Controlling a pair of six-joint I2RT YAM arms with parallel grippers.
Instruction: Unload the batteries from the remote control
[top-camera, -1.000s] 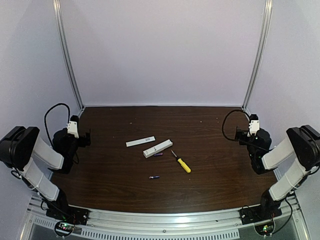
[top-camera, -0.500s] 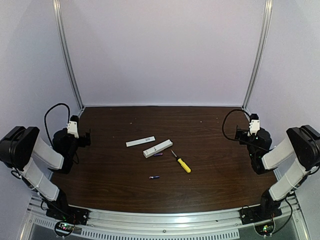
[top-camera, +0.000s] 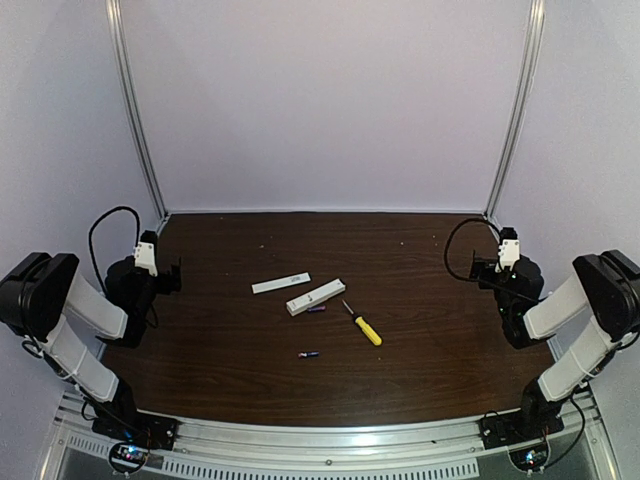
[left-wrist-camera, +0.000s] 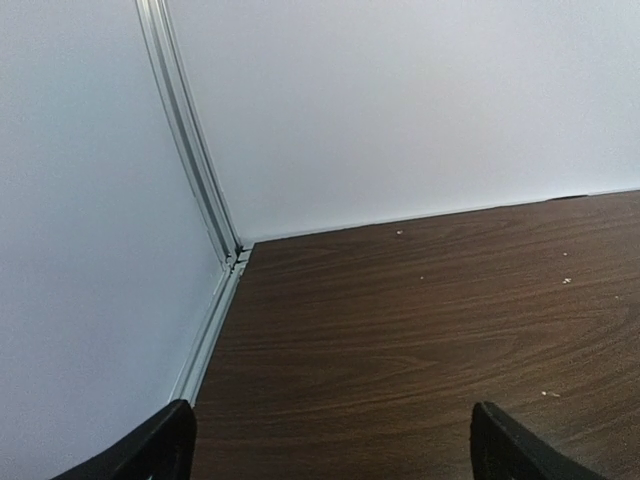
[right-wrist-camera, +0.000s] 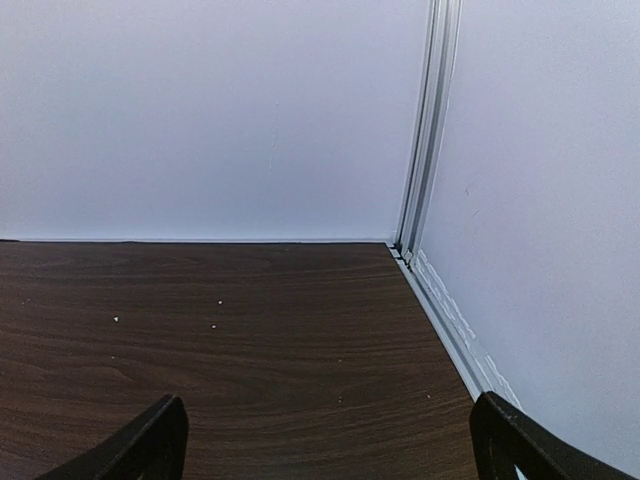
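Note:
The white remote control (top-camera: 316, 297) lies at an angle in the middle of the table. One small purple battery (top-camera: 316, 309) rests just below it on the wood, and another battery (top-camera: 308, 354) lies nearer the front. My left gripper (top-camera: 172, 271) is folded back at the far left and my right gripper (top-camera: 482, 268) at the far right, both well away from these things. In the wrist views the left gripper (left-wrist-camera: 330, 445) and the right gripper (right-wrist-camera: 330, 440) each stand open over bare wood, nothing between the fingers.
A flat white cover strip (top-camera: 280, 284) lies just left of the remote. A yellow-handled screwdriver (top-camera: 364, 325) lies to its right. White walls with aluminium corner posts (left-wrist-camera: 195, 160) (right-wrist-camera: 430, 125) close in the brown table (top-camera: 420, 330) at the back.

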